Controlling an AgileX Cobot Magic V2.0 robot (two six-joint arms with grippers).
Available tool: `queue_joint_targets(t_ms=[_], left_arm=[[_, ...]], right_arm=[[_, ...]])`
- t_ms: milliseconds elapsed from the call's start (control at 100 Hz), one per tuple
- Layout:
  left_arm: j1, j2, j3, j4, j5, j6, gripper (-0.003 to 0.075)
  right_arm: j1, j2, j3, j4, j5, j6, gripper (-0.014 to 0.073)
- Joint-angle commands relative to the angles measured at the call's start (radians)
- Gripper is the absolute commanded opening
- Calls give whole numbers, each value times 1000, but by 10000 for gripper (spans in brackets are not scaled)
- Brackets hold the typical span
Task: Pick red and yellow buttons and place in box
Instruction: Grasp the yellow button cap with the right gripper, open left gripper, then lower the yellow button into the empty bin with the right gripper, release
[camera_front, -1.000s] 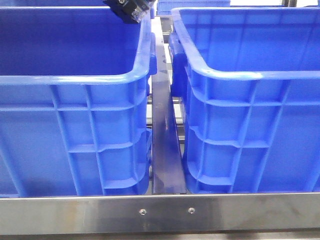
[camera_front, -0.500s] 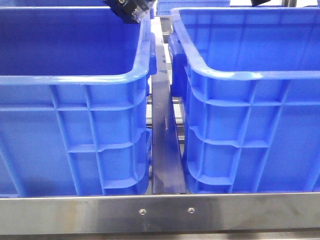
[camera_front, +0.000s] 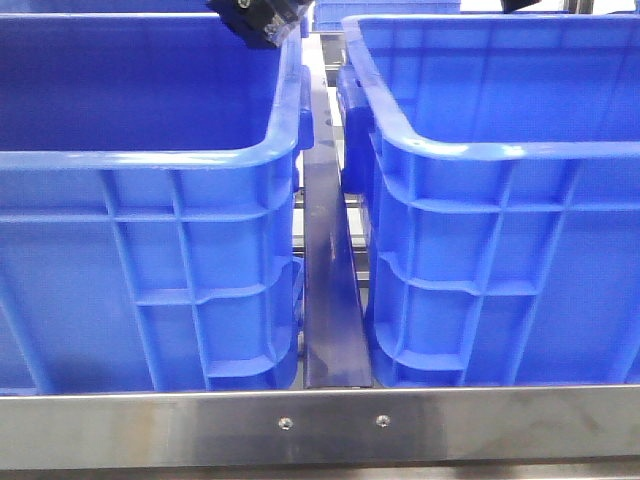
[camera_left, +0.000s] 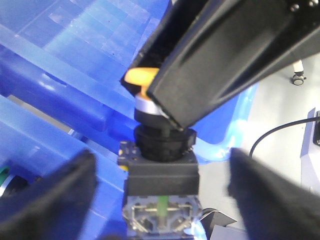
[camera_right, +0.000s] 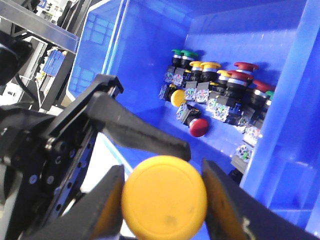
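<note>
Claws barely show from the front: the left arm (camera_front: 255, 20) hangs over the left crate's (camera_front: 150, 158) far rim, and a sliver of the right arm (camera_front: 520, 5), absent earlier, is now visible. Left wrist: the left claw (camera_left: 159, 172) is spread, flanking the yellow button (camera_left: 160, 150) without touching, cap pointing away. Right wrist: the right claw (camera_right: 162, 200) is clenched on its cap.

No legible text or labels anywhere.

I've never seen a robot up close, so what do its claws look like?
Both the left claw and right claw are matte black, each with two long fingers tapering towards the tips. Small screws dot their bodies.
</note>
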Motion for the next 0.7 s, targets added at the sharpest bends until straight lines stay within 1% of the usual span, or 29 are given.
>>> queue_joint_targets(t_ms=[0, 80, 290, 360, 460, 600, 690], left_arm=[[-8, -33, -29, -52, -24, 3, 587], [-8, -33, -29, -52, -11, 3, 587], [-8, -34, -29, -52, 4, 3, 587], [-8, -34, -29, -52, 4, 3, 587], [-8, -36, -29, -50, 4, 3, 587], [-8, -36, -29, -50, 4, 3, 587], [-8, -36, -29, -50, 4, 3, 587]], right_arm=[[-19, -35, -42, 63, -9, -17, 204], [-62, -44, -65, 49, -4, -22, 204], [-234, -58, -131, -29, -5, -66, 204], [-288, -58, -139, -52, -32, -92, 204], [-335, -56, -138, -116, -130, -156, 204], [-339, -33, -138, -237, -309, -226, 204], [-339, -1, -138, -246, -395, -277, 204]])
